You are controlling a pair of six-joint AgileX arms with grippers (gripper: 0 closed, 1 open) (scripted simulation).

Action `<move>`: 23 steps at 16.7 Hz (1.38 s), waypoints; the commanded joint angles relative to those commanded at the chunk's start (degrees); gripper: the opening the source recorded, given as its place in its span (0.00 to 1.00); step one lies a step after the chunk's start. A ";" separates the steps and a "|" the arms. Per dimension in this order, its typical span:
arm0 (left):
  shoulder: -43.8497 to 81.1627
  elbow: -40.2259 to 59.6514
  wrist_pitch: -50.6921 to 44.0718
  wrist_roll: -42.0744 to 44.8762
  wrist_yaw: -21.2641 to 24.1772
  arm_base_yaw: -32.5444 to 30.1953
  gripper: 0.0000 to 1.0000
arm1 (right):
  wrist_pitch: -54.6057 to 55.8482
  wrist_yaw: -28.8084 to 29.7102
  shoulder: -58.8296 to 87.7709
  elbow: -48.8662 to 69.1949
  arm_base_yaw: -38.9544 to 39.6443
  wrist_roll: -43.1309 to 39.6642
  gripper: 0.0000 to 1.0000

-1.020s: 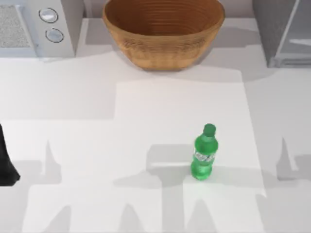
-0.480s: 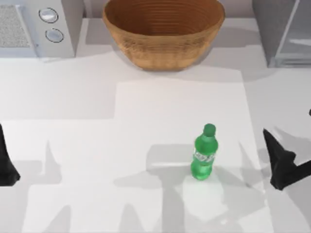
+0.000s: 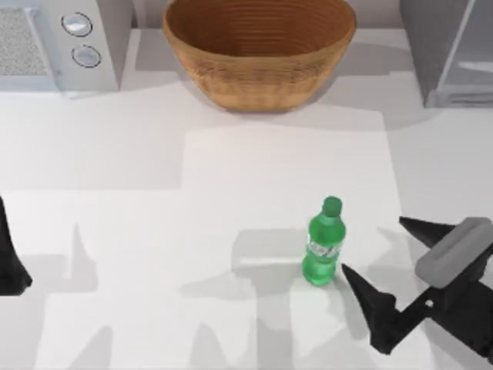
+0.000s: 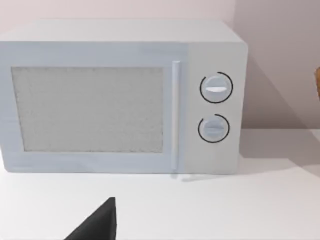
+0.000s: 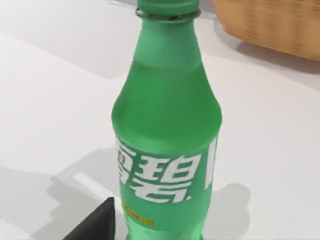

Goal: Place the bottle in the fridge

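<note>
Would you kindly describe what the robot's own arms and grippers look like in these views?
The right gripper has two matte black, pointed, wedge-shaped fingers on a black body, with a rounded grey block mounted above it. The left gripper shows as a black tapering shape at the table's left edge. No cables or markings are visible.

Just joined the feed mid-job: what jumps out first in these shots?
The green bottle stands upright on the white table, right of centre. The right gripper sits wide open just to its right, not touching it. At the back are a wicker basket, a microwave at left, and the grey fridge at right.
</note>
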 joint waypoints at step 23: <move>0.00 0.00 0.00 0.00 0.00 0.00 1.00 | 2.77 1.51 16.60 14.22 5.86 0.35 1.00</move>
